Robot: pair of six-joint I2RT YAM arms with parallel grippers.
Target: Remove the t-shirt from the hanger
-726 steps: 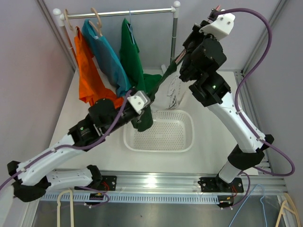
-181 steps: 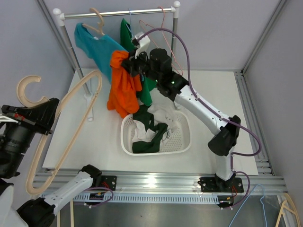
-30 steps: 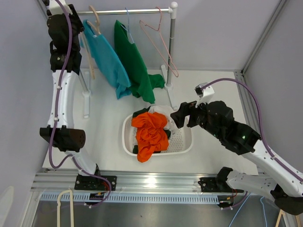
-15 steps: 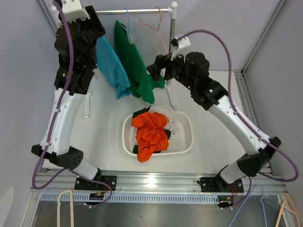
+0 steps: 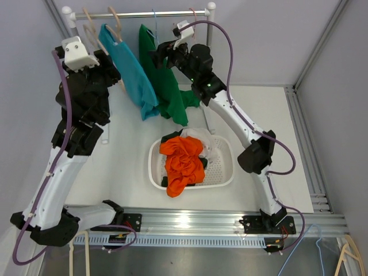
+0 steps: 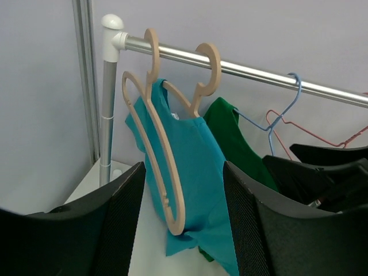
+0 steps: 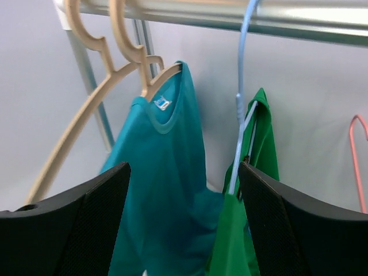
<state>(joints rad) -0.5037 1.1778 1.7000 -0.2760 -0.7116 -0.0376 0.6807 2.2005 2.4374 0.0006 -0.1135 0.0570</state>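
Note:
A teal t-shirt [image 5: 129, 72] hangs on a wooden hanger [image 7: 150, 72] on the rail [image 5: 138, 14]. Beside it, a green t-shirt [image 5: 167, 86] hangs on a blue wire hanger [image 7: 244, 103]. My left gripper [image 5: 112, 68] is raised just left of the teal t-shirt [image 6: 195, 167]. It stands open [image 6: 184, 230], with nothing between its fingers. My right gripper [image 5: 156, 57] is up at the rail by the green t-shirt [image 7: 247, 230]. It is also open [image 7: 184, 230] and empty, facing both shirts.
An empty wooden hanger [image 6: 161, 155] hangs at the rail's left end, in front of the teal t-shirt. An empty pink wire hanger [image 7: 356, 161] hangs at the right. The white basket [image 5: 230, 172] below holds an orange t-shirt [image 5: 184, 161] on other clothes.
My right arm has swung from beside the basket up to the rail by the green t-shirt. My left arm has drawn back from the rail's left end.

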